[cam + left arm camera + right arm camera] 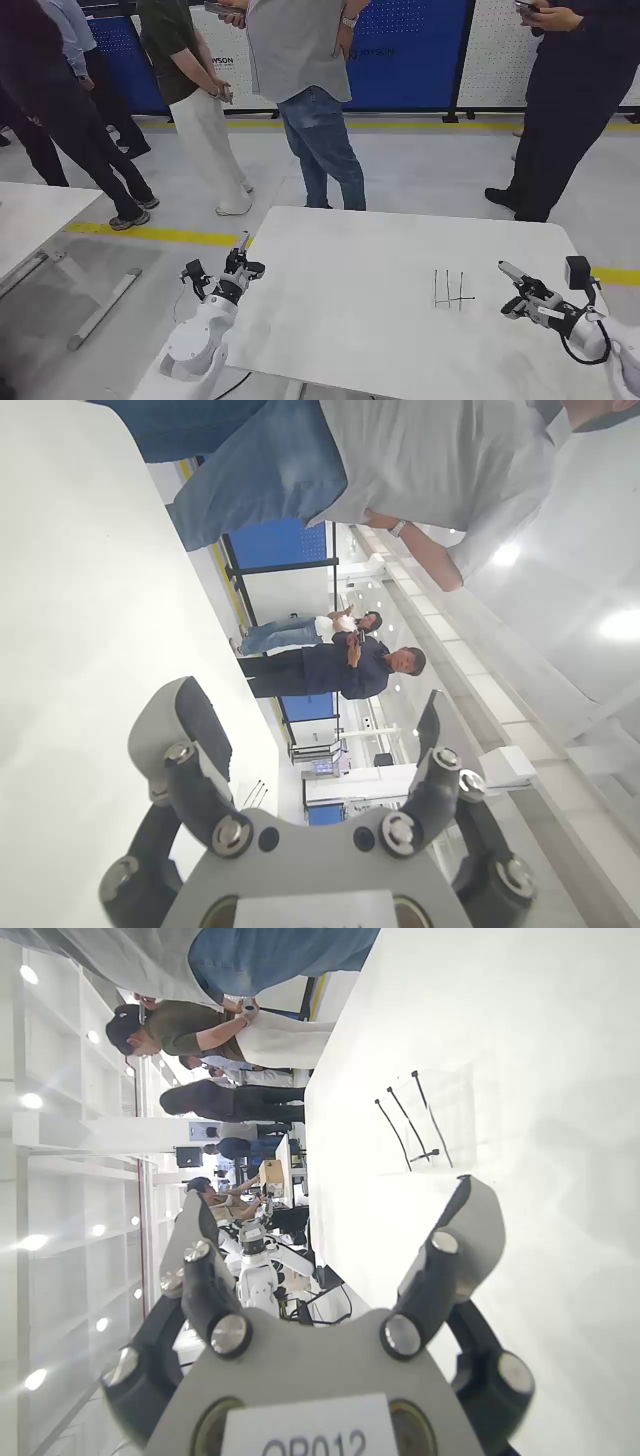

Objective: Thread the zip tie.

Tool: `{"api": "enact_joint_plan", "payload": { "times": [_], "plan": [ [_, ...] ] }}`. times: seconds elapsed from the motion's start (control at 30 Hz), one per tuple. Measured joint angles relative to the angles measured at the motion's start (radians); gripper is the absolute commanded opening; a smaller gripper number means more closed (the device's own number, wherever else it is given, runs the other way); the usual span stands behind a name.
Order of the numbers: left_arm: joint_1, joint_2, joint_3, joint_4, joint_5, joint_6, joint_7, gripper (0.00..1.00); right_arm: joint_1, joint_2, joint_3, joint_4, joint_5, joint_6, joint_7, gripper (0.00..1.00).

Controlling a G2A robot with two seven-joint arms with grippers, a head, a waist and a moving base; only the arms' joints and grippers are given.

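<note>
Zip ties point(449, 290) lie flat at 3 o'clock on the table point(340, 330), probably spaced for single picking. My right claw point(512, 288), fingers apart and empty, hovers at their 3 o'clock; my left claw point(246, 257), likewise spread, hovers at the table's 9 o'clock edge.

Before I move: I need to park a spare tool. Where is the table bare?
Bare: the wide stretch of table between the left gripper and the zip ties. Crowded: the strip between zip ties and right gripper.

A robotics lab: blue pegboard partitions point(420, 60), yellow floor tape point(150, 235), white worktables point(350, 300).
</note>
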Motion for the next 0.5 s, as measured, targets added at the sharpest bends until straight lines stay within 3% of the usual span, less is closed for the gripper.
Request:
{"api": "enact_joint_plan", "payload": {
  "times": [0.03,0.07,0.1,0.13,0.23,0.3,0.4,0.5],
  "plan": [
    [0.0,0.0,0.0,0.0,0.0,0.0,0.0,1.0,0.0,0.0,0.0,0.0,0.0,0.0,0.0,0.78],
    [0.0,0.0,0.0,0.0,0.0,0.0,0.0,0.78,0.0,0.0,0.0,0.0,0.0,0.0,0.0,0.78],
    [0.0,0.0,0.0,0.0,0.0,0.0,0.0,0.78,0.0,0.0,0.0,0.0,0.0,0.0,0.0,0.78],
    [0.0,0.0,0.0,0.0,0.0,0.0,0.0,1.0,0.0,0.0,0.0,0.0,0.0,0.0,0.0,1.0],
    [0.0,0.0,0.0,0.0,0.0,0.0,0.0,1.0,0.007,0.003,-0.002,-0.007,-0.008,-0.008,0.006,1.0],
    [0.0,0.0,0.0,0.0,0.0,0.0,0.0,1.0,0.035,0.012,-0.012,-0.011,-0.066,-0.041,0.037,1.0],
    [0.0,0.0,0.0,0.0,0.0,0.0,0.0,1.0,0.106,0.023,-0.042,0.04,-0.205,-0.065,0.112,1.0],
    [0.0,0.0,0.0,0.0,0.0,0.0,0.0,1.0,0.176,0.027,-0.089,0.1,-0.262,-0.071,0.184,1.0]
  ]
}}
